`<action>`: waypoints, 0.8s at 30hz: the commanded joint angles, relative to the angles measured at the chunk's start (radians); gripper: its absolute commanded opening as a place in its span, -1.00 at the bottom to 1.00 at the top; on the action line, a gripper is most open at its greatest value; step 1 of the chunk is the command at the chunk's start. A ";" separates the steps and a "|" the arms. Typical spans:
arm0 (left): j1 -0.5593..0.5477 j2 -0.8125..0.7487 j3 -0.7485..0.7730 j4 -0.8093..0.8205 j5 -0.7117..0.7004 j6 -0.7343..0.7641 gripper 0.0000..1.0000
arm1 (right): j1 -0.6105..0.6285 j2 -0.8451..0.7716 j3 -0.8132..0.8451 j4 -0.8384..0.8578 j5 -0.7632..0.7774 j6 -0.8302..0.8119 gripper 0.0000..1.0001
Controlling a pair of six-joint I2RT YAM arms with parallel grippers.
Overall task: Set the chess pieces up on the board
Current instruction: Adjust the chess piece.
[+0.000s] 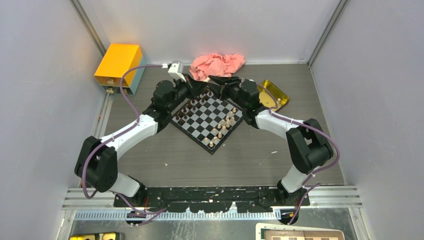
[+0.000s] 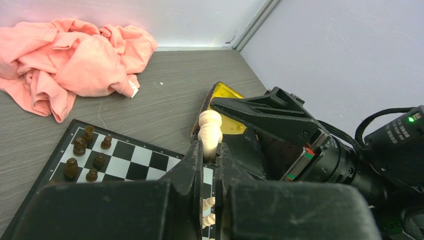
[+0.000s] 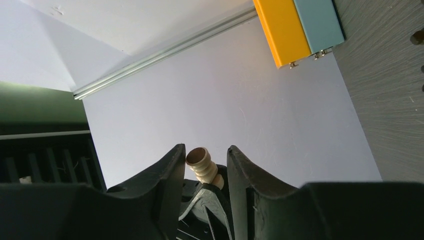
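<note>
Nearest to me, the left gripper (image 2: 210,147) was clamped on one pale piece (image 2: 210,125) above the 12 o'clock corner of the board (image 2: 145,157). The right gripper (image 3: 205,148) stood parted loosely around the same piece, gripping nothing. To do this well, I judged the right should back off straight, without brushing it. I counted about a dozen dark pieces (image 2: 87,134) at 10 o'clock, but the pale ones (image 1: 227,121) at 3 o'clock were too small to count.

The left arm (image 1: 131,132) and right arm (image 1: 274,120) match: white shells on the long links, bulky black housings at the joints, 1 purple cable (image 1: 121,85) looping along each. Both sit on a black base plate (image 1: 210,196). The left gripper (image 2: 210,150) and right gripper (image 3: 206,148) have matte black, scuffed, wedge-shaped fingers.
</note>
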 commanded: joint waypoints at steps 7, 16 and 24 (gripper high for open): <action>-0.003 -0.080 0.019 -0.003 0.015 0.051 -1.00 | 0.007 -0.042 -0.004 0.020 -0.024 -0.057 -0.04; -0.003 -0.101 0.113 -0.248 0.065 0.156 -1.00 | -0.074 -0.121 0.037 -0.240 -0.036 -0.370 -0.04; -0.011 0.007 0.266 -0.510 0.219 0.241 -1.00 | -0.193 -0.160 0.055 -0.483 0.011 -0.665 -0.03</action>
